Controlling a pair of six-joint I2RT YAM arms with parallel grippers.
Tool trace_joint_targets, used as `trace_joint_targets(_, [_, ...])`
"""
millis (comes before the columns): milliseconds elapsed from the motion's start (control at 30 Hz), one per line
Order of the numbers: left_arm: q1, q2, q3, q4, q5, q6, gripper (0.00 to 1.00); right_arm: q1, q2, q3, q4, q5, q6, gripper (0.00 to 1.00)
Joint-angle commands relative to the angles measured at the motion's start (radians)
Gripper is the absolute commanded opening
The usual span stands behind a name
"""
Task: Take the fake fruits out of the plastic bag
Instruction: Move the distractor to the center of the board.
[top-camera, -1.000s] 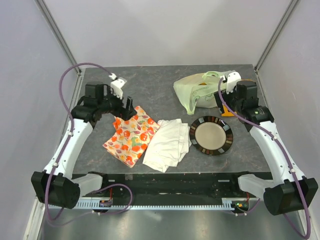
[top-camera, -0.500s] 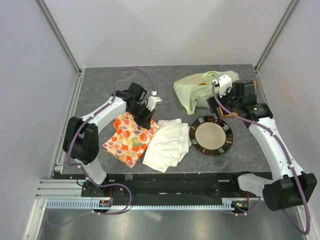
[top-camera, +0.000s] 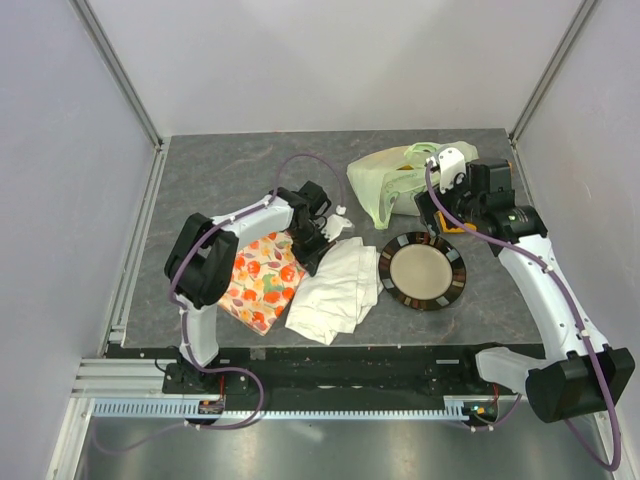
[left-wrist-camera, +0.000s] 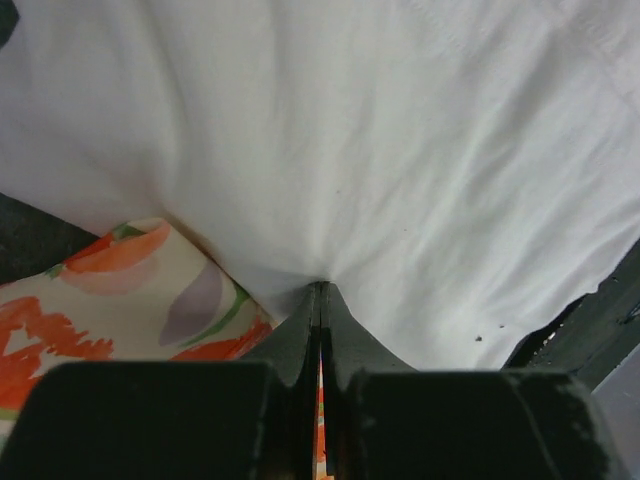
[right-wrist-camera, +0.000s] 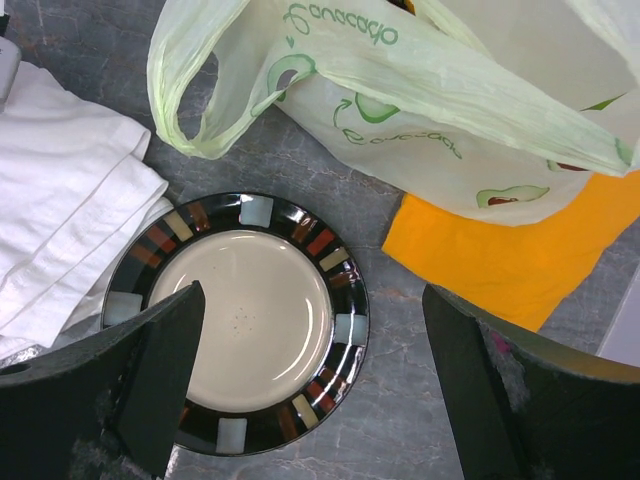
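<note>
The plastic bag (top-camera: 392, 185) lies crumpled at the back right, pale green with avocado print (right-wrist-camera: 400, 100). The fake fruits are hidden inside it. My right gripper (top-camera: 440, 215) hovers just in front of the bag, open wide (right-wrist-camera: 312, 300), over the plate's right edge and the bare table, with nothing between its fingers. My left gripper (top-camera: 318, 252) is low at the middle of the table and shut. Its tips (left-wrist-camera: 321, 288) press against the edge of the white cloth (left-wrist-camera: 400, 150), where that cloth meets the fruit-printed cloth (left-wrist-camera: 100, 290).
A dark-rimmed plate (top-camera: 385, 270) with a cream centre sits in front of the bag (right-wrist-camera: 345, 330). A folded white cloth (top-camera: 335, 290) and a fruit-printed cloth (top-camera: 262, 285) lie left of it. An orange cloth (right-wrist-camera: 500, 250) pokes out from under the bag.
My left arm swung from the back left to the middle, down onto the cloths, and its gripper shut. The right gripper shifted slightly left, staying open.
</note>
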Motion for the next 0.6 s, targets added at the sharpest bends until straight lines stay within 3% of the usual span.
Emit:
trace_joint_targets(0, [-0.01,0.012,0.023,-0.02,-0.045,-0.043,0.02,0.002,0.006,0.045,0.043,0.027,-0.012,0.98])
trace_joint_targets(167, [-0.038,0.053,0.015,-0.019,-0.169,-0.111,0.01,0.003,0.016,0.038,0.054,0.013,0.002,0.98])
trace_joint_targets(300, [-0.002,0.049,-0.102,0.003,-0.251,-0.118,0.02,0.003,0.028,0.055,0.052,0.029,0.005,0.98])
trace_joint_targets(567, [0.274,0.064,-0.112,-0.008,-0.31,-0.14,0.02,0.003,0.089,0.125,0.065,0.027,0.036,0.98])
